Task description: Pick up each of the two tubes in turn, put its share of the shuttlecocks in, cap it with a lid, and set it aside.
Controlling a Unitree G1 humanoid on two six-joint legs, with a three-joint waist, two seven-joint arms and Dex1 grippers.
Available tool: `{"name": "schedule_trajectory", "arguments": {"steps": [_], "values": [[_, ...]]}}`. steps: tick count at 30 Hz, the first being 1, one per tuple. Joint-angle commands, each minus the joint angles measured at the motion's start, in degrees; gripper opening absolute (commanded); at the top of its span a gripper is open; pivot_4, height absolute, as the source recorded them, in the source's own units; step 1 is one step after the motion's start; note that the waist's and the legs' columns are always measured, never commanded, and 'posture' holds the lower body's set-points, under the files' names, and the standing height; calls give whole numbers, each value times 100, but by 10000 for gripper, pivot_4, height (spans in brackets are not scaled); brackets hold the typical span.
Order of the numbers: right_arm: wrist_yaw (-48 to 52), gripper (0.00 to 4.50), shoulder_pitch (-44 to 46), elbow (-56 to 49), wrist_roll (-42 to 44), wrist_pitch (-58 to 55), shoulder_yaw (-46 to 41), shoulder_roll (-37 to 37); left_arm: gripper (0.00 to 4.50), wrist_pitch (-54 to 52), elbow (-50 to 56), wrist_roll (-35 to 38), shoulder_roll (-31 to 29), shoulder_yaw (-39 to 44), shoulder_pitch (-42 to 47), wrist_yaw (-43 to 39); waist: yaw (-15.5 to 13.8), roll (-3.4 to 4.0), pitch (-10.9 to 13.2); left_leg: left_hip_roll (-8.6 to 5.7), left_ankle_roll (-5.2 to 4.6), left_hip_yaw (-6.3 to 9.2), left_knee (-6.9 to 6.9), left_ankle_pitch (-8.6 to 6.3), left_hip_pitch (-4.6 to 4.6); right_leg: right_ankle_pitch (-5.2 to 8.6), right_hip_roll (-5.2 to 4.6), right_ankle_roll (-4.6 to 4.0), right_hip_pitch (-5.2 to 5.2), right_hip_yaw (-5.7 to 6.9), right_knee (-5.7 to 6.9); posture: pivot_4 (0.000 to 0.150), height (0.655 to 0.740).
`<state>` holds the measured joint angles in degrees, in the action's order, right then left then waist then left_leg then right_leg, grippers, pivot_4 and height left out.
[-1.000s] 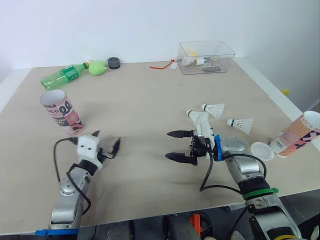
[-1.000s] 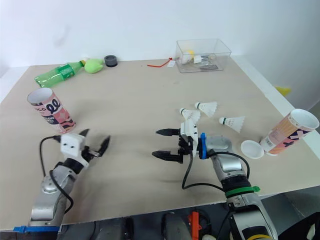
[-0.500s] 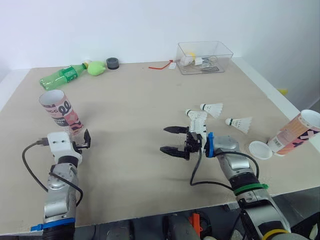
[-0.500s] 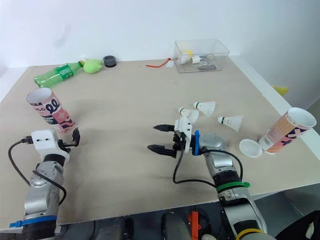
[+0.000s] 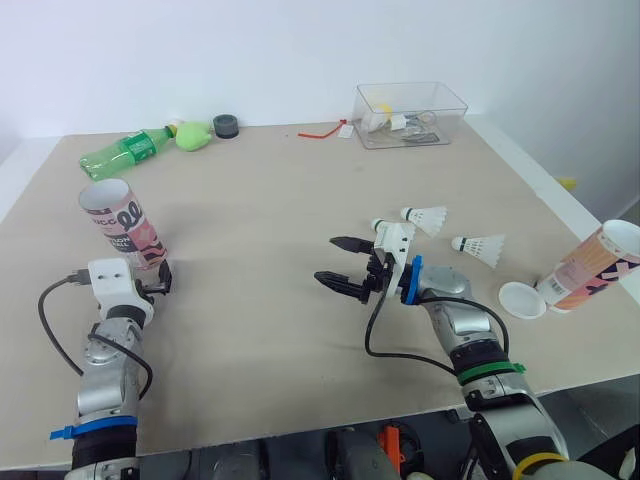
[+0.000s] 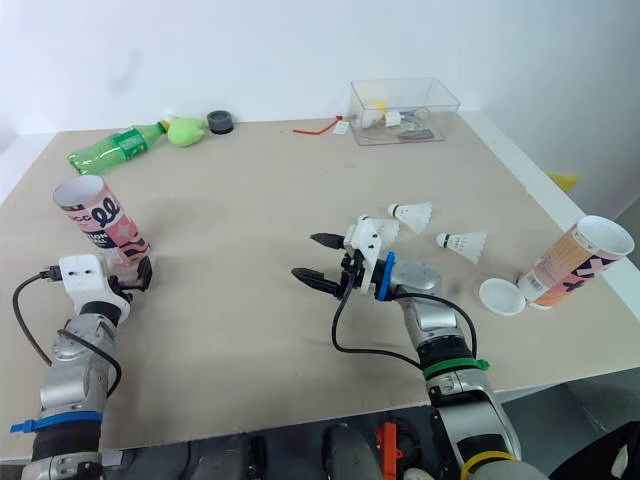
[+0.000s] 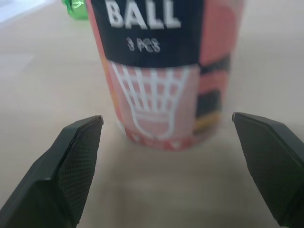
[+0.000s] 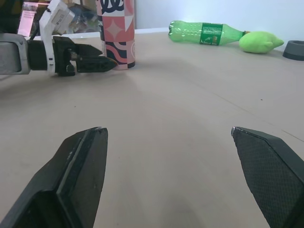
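The beige worktop (image 5: 280, 210) carries a pink tube (image 5: 123, 222) upright at the left. A second tube (image 5: 592, 268) is at the right edge, a white lid (image 5: 523, 300) just beside it. Right of centre lie a far shuttlecock (image 5: 427, 216) and a right shuttlecock (image 5: 483, 247). Along the far edge are a green bottle (image 5: 125, 151) on its side, a black ring (image 5: 226, 125) and a clear box (image 5: 410, 112).

Bare middle, crowded edges
A tube (image 5: 122, 222) stands near the table's (image 5: 270, 200) left edge; shuttlecocks (image 5: 480, 247), a lid (image 5: 523, 300) and a second tube (image 5: 592, 268) block the right edge.

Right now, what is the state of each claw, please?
Left claw: open, empty, facing the pink shuttlecock tube.
Right claw: open, empty.
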<state>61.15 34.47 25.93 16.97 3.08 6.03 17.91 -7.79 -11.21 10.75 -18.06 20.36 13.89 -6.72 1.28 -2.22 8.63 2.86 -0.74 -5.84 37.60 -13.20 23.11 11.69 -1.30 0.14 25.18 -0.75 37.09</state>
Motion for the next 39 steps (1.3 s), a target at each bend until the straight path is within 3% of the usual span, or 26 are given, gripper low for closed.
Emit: {"name": "schedule_trajectory", "arguments": {"steps": [1,24,29,39], "values": [[24,44577,15,-297,79,-27,-117,21,45000,296,-538,56,-247,70,342,-218,1,0,0,0,1,0,0,1,0,0,0,0,0,1,0,1500,7400],[-4,44577,-164,-717,57,-268,-135,294,45000,906,-3337,235,-749,-18,1621,-1388,-2,6,-3,1,18,0,0,29,-10,-9,-1,11,-3,8,11,1500,7400],[-40,45000,-177,-753,55,-275,-159,317,31289,951,-3501,218,-804,-23,1684,-1461,-1,8,-4,4,17,-4,0,40,-14,-14,-2,20,-3,8,11,1500,7400],[-61,45000,-213,-767,75,-253,-195,380,31289,1197,-2680,-112,-1000,-614,1248,-2133,-3,8,-4,0,19,-8,-10,39,-11,-25,-6,-5,0,2,7,1500,7400]]}}
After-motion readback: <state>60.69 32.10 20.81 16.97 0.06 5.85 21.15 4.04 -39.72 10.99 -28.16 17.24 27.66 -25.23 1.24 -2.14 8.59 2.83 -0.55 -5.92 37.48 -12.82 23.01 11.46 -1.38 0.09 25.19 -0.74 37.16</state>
